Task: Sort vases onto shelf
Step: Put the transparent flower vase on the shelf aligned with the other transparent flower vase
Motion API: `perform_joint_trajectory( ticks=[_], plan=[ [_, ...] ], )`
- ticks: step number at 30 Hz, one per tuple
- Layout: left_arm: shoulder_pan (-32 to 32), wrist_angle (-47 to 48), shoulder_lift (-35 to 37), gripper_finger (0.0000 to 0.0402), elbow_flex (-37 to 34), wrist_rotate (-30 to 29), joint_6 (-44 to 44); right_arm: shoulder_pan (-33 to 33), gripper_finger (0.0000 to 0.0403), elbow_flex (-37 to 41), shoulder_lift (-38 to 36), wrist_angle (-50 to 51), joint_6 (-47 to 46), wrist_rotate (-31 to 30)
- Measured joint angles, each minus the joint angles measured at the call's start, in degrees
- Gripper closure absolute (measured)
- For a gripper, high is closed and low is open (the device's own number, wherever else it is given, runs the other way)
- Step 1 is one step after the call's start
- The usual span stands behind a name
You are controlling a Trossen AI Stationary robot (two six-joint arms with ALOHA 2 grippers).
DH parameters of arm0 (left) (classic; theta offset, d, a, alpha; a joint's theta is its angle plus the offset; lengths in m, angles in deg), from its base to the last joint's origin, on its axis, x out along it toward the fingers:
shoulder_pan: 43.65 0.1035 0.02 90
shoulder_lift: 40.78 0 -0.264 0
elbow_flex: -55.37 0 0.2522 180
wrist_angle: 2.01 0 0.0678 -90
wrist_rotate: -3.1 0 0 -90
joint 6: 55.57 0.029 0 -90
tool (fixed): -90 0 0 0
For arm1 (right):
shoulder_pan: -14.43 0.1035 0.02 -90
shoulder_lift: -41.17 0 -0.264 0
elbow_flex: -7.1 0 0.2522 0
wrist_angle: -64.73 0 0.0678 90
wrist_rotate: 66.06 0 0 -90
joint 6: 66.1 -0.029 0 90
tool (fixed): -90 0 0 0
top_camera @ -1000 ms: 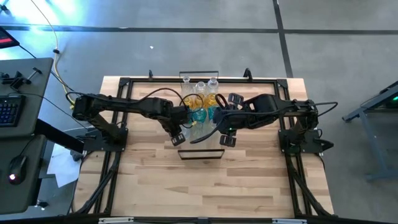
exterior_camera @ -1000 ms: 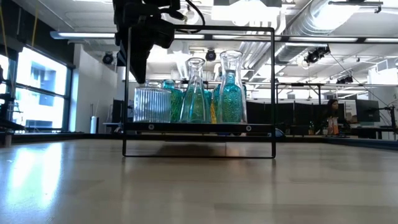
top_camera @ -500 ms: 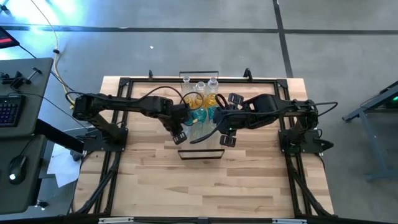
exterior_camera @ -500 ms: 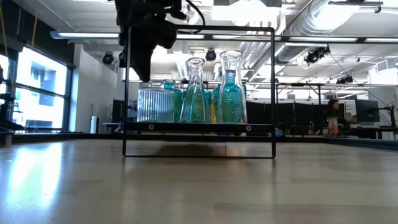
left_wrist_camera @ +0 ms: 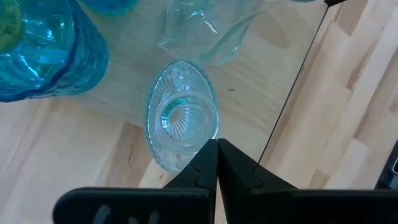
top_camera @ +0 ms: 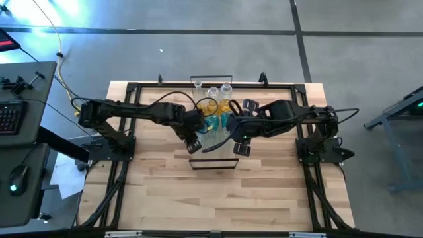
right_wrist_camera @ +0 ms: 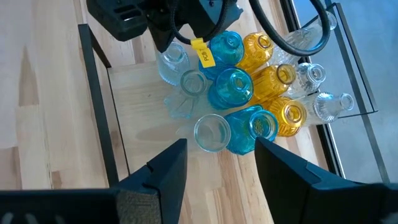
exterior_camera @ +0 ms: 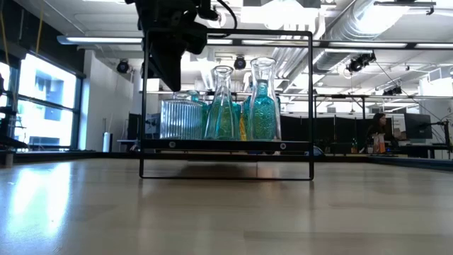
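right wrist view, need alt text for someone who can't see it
Looking down past the right gripper, its fingers apart and empty, at a tight cluster of teal, amber and clear glass vases standing on the light-wood shelf. The left gripper, shut, reaches in beside the clear vases at the far side of the cluster.

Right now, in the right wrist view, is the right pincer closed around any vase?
No. The right pincer stands open above the shelf, its fingers apart and clear of the vases.
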Motion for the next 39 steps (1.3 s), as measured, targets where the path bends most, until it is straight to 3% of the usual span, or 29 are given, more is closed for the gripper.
perform_joint_trajectory(
  ticks=[26,33,39],
  plan=[
    [0.9,-4.1,0.5,0.0401,0.2,-1.8,-3.0,0.0,0.0233,0.0,0.0,0.0,0.1,0.0],
    [0.9,2.0,3.6,0.0401,2.7,-6.9,-0.2,0.0,0.0233,0.0,0.0,0.0,0.1,0.0],
    [1.3,9.6,4.2,0.0401,0.7,-10.3,3.5,0.0,0.0233,0.0,0.0,0.0,0.1,0.0]
  ],
)
